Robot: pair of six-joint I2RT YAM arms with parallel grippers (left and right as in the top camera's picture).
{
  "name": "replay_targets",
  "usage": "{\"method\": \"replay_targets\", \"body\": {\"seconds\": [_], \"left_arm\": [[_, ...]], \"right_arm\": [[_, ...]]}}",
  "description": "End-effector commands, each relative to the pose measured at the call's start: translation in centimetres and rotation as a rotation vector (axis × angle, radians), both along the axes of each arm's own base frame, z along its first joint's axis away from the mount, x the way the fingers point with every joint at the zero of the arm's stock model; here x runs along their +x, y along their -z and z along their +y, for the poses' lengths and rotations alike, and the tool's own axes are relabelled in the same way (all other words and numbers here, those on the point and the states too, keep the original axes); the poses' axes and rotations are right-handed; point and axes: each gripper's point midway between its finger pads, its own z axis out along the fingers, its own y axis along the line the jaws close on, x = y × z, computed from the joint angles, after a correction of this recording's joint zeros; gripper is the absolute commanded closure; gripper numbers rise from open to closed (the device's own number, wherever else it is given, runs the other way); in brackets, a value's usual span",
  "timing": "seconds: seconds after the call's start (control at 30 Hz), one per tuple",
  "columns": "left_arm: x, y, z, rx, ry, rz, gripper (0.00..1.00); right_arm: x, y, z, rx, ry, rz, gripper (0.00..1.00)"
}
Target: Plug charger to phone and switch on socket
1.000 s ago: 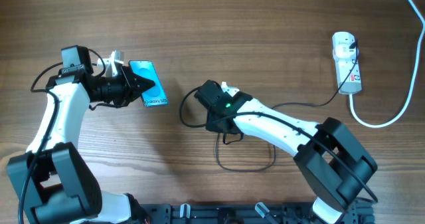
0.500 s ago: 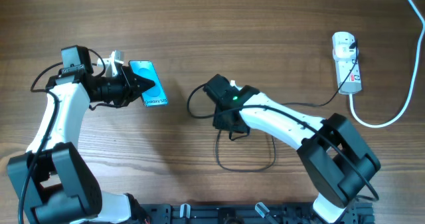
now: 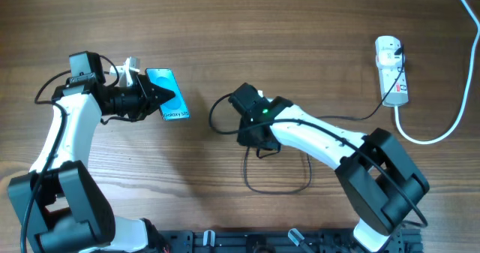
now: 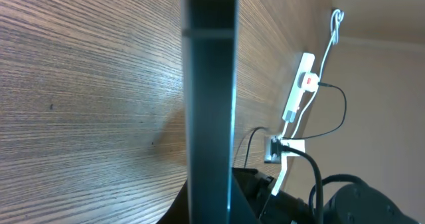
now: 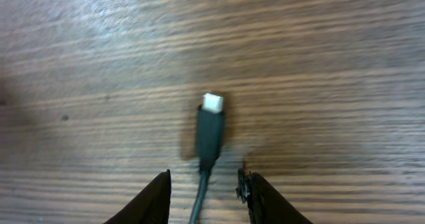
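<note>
The charger (image 5: 210, 129) is seen in the right wrist view with its silver-tipped end lying on, or just above, the wooden table (image 3: 300, 28), pointed away from the right gripper (image 5: 204, 179). The thin cable is straddled by the fingers (image 5: 157, 199), which stand apart on either side and are not seen to press it. The rest of the black cable is looped on the near side of that arm and is run off right to the socket (image 3: 393, 76). The socket lies at the far right, well apart, with a thick white cord (image 3: 442, 131) curving from it. The phone (image 3: 163, 82) is found left of centre, screen up, clamped in the left gripper (image 3: 155, 97); in the left wrist view only its edge is shown.

The step in hand is judged to be the securing of the connector. A good grasp would be taken on the dark moulded body just behind the silver tip, not on the thin cable, so that the tip cannot swivel. The tip itself should be left protruding. The phone's port cannot be made out, so the approach should be aligned squarely once it is found. The slack loop should be watched for snagging.
</note>
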Motion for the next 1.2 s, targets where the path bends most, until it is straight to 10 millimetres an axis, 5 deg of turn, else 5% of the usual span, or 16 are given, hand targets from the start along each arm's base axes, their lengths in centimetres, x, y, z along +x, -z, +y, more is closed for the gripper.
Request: {"method": "replay_targets", "body": {"seconds": [0.0, 0.17, 0.3, 0.4, 0.5, 0.63, 0.77, 0.9, 1.17], "left_arm": [[0.0, -0.7, 0.0, 0.001, 0.015, -0.039, 0.96], [0.0, -0.7, 0.0, 0.001, 0.015, -0.039, 0.96], [0.1, -0.7, 0.0, 0.002, 0.015, -0.040, 0.96], [0.1, -0.7, 0.0, 0.002, 0.015, -0.043, 0.96], [0.1, -0.7, 0.0, 0.002, 0.015, -0.043, 0.96], [0.1, -0.7, 0.0, 0.002, 0.015, -0.043, 0.96], [0.1, -0.7, 0.0, 0.002, 0.015, -0.043, 0.96], [0.1, -0.7, 0.0, 0.002, 0.015, -0.043, 0.96], [0.1, -0.7, 0.0, 0.002, 0.015, -0.043, 0.96]], "right_arm": [[-0.4, 0.7, 0.6, -0.010, -0.023, 0.005, 0.58], [-0.8, 0.5, 0.2, -0.031, -0.026, 0.026, 0.59], [-0.2, -1.6, 0.0, -0.053, -0.046, 0.050, 0.59], [0.0, -3.4, 1.8, 0.013, -0.082, 0.062, 0.59], [-0.5, -3.9, 4.0, 0.100, -0.110, 0.074, 0.69], [-1.4, -2.6, 5.3, 0.095, -0.139, 0.081, 0.92], [-2.8, -0.1, 5.5, 0.047, -0.145, 0.136, 0.92], [-3.8, 2.1, 4.2, -0.021, -0.157, 0.206, 0.92], [-4.4, 1.5, -1.2, -0.110, -0.140, 0.351, 0.96]]}}
